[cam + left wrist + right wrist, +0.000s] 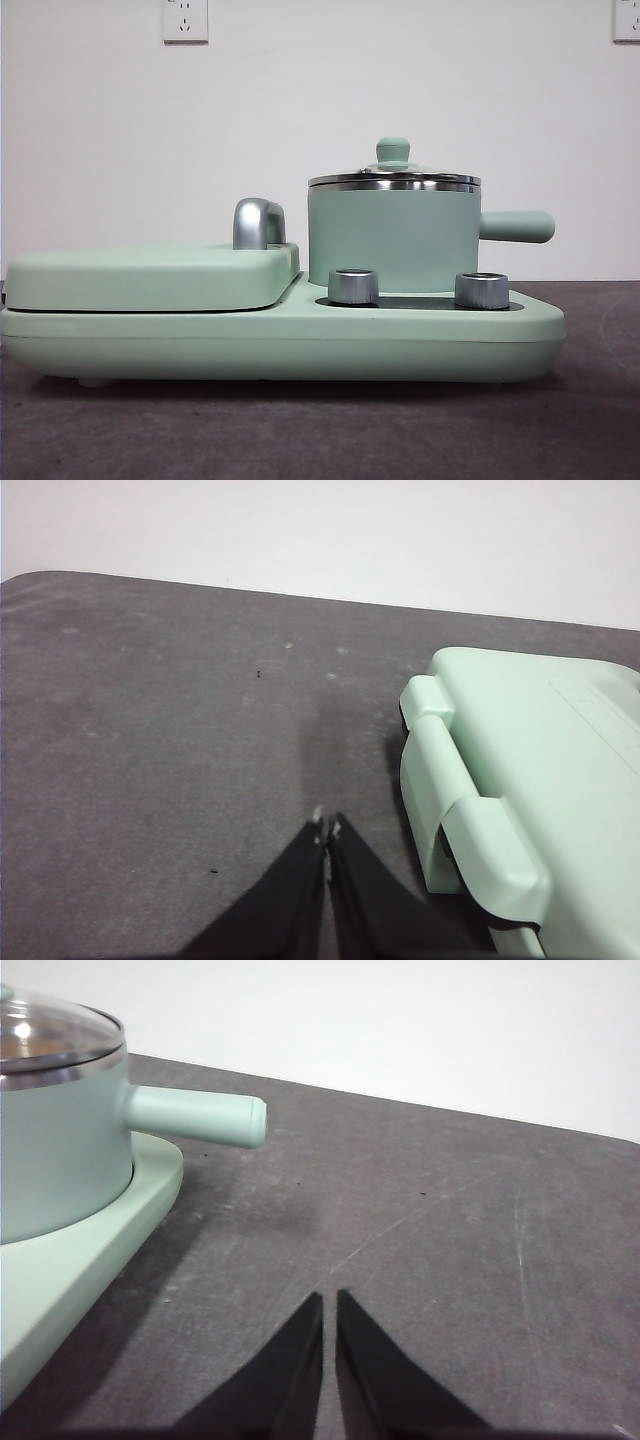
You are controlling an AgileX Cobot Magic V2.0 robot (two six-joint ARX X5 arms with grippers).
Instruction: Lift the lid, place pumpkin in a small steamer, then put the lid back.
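Closest to me are two steel dials (353, 286) on the front of the wide green cooker (280, 340), which sits on the dark grey table (300, 430). Just behind them the small pot (392, 238) stands on the cooker, its handle (516, 227) sticking out sideways, the glass lid (393, 176) seated on its rim. Beside it lies the flat griddle cover (150, 277). The pumpkin isn't visible. Off to either side, the left gripper (325, 828) and right gripper (329, 1300) hover over bare table, jaws pressed together, holding nothing.
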